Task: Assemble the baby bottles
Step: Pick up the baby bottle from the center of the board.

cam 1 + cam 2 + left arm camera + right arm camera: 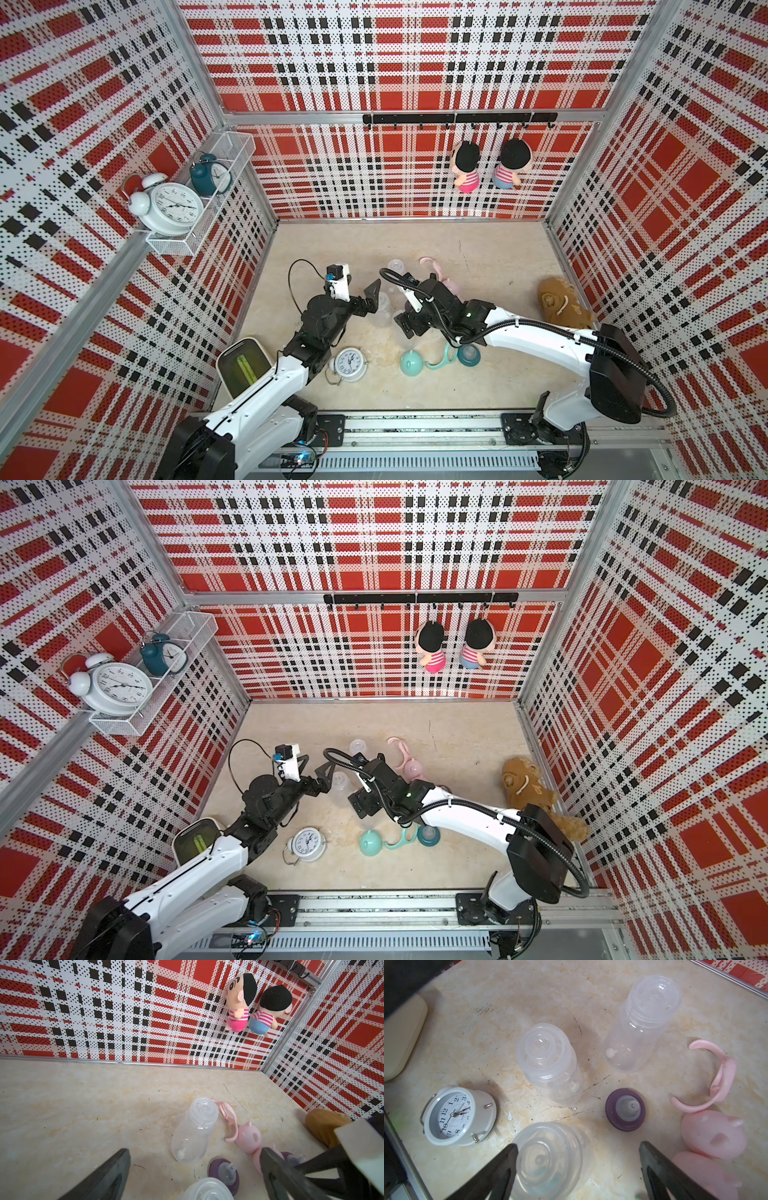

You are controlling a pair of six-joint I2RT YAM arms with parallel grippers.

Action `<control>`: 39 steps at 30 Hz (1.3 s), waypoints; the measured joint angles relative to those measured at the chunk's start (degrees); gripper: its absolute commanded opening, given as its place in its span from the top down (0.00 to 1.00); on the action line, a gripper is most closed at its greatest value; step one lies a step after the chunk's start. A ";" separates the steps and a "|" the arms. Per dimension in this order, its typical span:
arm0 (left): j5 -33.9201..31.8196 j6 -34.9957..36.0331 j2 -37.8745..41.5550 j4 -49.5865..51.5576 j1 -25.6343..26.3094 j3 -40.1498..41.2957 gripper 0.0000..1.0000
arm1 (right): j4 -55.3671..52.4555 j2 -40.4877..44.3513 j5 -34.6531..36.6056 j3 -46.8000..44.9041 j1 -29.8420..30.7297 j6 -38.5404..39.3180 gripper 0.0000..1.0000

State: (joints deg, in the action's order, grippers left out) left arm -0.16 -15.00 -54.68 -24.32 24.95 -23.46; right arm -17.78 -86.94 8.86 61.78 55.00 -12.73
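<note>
- right gripper (578, 1146) — jaws spread wide, gripping nothing. The near bottle (552, 1159), clear and upright, stands between them close to one finger; whether they touch cannot be told.
- left gripper (195, 1150) — released and empty, held just beside the middle bottle (550, 1064), which stands upright.
- far bottle (639, 1028): upright, farther back on the table (478, 257).
- purple nipple collar (625, 1109): flat on the table between the bottles and the pink parts.
- pink handle ring (716, 1076) lies beside two pink eared caps (714, 1134).
- teal eared cap (411, 362), teal handle ring (442, 356) and teal nipple collar (469, 355): in a row near the front edge.
- white alarm clock (456, 1115): on its back, near the left arm.
</note>
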 measured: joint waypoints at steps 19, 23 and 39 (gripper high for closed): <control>0.33 -0.04 -0.22 0.00 0.00 0.00 0.01 | -3.67 3.21 0.46 -0.98 -0.11 2.64 0.03; 1.01 -0.04 -1.07 0.00 0.00 -0.04 0.01 | -4.26 4.09 0.33 -0.98 -0.11 2.84 0.02; 2.56 -0.22 -1.44 0.20 0.35 -0.61 0.02 | -3.26 4.90 -4.79 -2.75 -0.13 1.92 0.06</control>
State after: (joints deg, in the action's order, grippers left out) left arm 2.39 -15.22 -56.12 -24.12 25.30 -24.08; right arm -21.04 -82.04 4.08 59.02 54.87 -10.81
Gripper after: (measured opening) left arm 0.986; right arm 0.946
